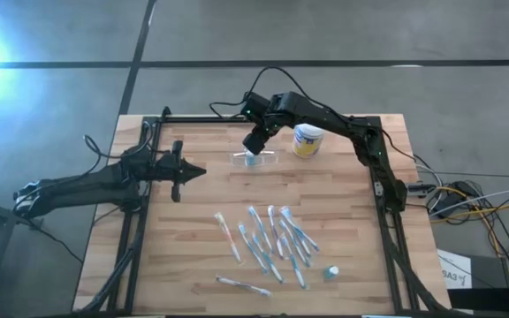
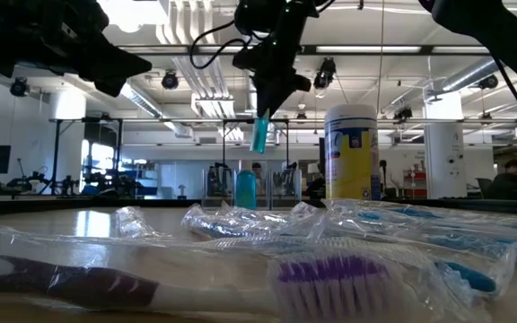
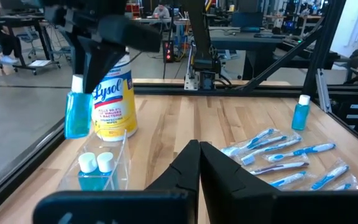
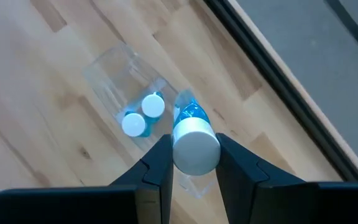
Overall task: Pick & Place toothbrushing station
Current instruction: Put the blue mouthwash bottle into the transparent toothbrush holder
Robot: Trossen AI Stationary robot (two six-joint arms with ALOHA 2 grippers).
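The toothbrushing station, a see-through plastic holder [image 4: 118, 78], rests on the far middle of the table [image 1: 254, 160]. Two small blue bottles with white caps [image 4: 143, 116] stand upright in it [image 3: 96, 167]. My right gripper [image 4: 194, 142] hovers just above the holder [image 1: 254, 144], shut on a third small blue bottle [image 3: 78, 116], which also shows in the low view [image 2: 259, 134]. My left gripper [image 3: 199, 155] waits at the table's left side [image 1: 196, 172], shut and empty. My right gripper pinches the small bottle by its white cap end [image 4: 196, 149] between its two fingers [image 4: 159, 163]. The fingers come steeply from above, pointing down. The bottle's blue body [image 4: 189, 114] hangs below them, nearly upright, lifted clear above the holder.
A white-lidded canister with a yellow label [image 1: 307, 140] stands right of the holder. Several wrapped toothbrushes [image 1: 272, 238] lie spread over the near middle. Another small blue bottle [image 1: 331, 274] stands near the front right. A black frame rail [image 1: 383, 203] edges the table.
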